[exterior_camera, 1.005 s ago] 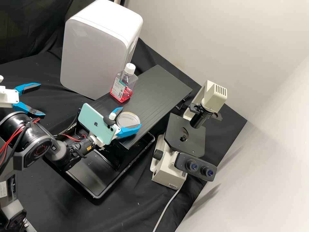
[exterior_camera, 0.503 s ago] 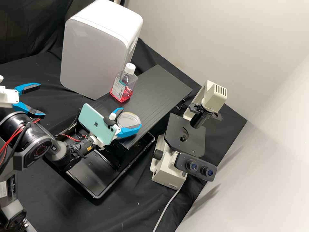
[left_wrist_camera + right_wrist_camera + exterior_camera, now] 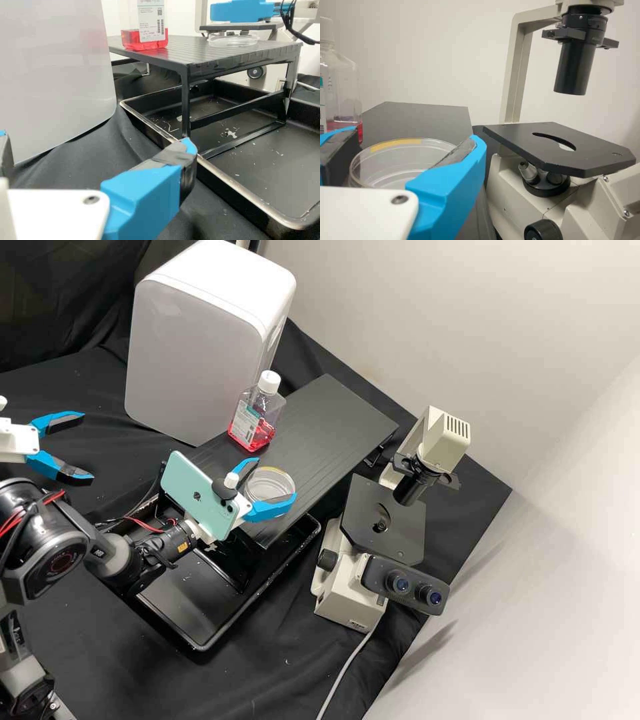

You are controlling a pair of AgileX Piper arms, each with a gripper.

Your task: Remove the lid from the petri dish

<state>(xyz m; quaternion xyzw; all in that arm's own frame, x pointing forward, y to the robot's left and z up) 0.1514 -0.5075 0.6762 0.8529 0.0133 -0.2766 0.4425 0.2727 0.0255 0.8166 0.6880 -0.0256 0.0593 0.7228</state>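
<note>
The flask of red liquid stands on the platform's left edge. By the near edge my right gripper is clamped on the petri dish's lid; the lid has parted. Only the lid has risen slightly with me and now looks clearer. My left gripper hangs spread apart, well left of the white box. The microscope stands just right of the platform.

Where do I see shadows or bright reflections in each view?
High view: soft shadows lie on the pale surface beside the microscope. Left wrist view: the tray glints along its rim. Right wrist view: light catches the clear wall of the lid.
</note>
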